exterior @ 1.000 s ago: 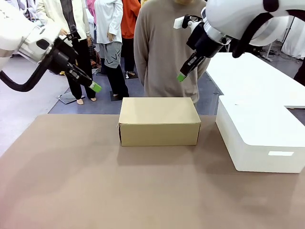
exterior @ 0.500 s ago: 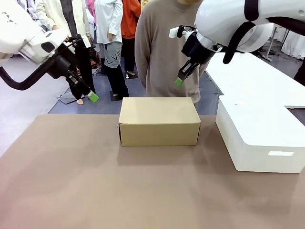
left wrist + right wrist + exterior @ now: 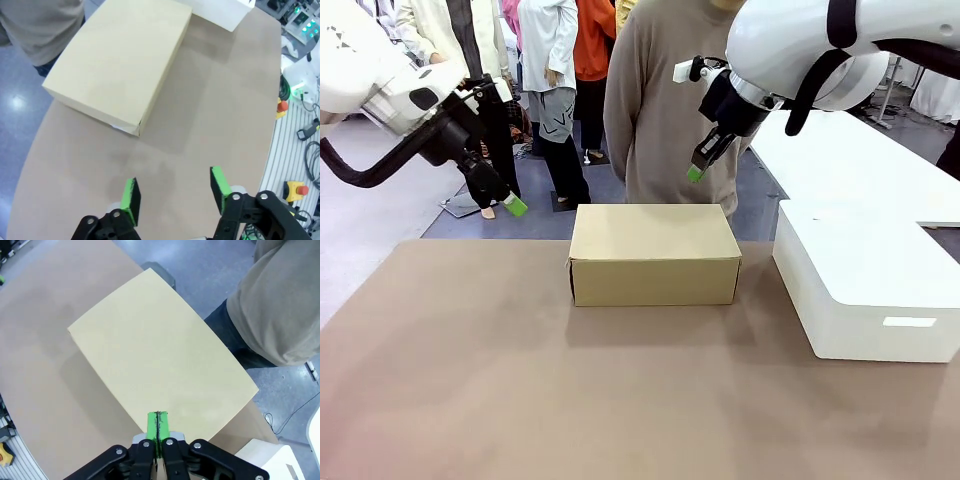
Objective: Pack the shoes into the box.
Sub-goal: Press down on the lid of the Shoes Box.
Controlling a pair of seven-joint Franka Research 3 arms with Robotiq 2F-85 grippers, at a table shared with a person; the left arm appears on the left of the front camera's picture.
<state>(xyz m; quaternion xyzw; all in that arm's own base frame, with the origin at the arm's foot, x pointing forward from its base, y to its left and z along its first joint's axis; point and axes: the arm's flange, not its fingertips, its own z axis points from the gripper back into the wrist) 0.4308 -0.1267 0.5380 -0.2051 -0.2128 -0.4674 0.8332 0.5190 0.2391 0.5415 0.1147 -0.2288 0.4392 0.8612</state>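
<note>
Front view: left gripper (image 3: 516,206) jaws just spread apart, right gripper (image 3: 695,173) jaws pinched together, the box (image 3: 653,254) mid-frame is closed, so packing looks basically done.

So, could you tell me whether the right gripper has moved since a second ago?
Yes. The right gripper, shut, drifted slightly left and down, still above the closed brown cardboard box.

The box (image 3: 654,254) is plain brown cardboard, matt and smooth, lid flat; the table (image 3: 520,390) wears a dull taupe covering, faintly mottled, no shine; right of it the white box (image 3: 870,290) looks smooth and satiny; arm shells gleam glossy white plastic; gripper bodies matt black, pads (image 3: 131,200) bright green, rubbery-looking; the person's top (image 3: 660,110) is soft beige knit
</note>
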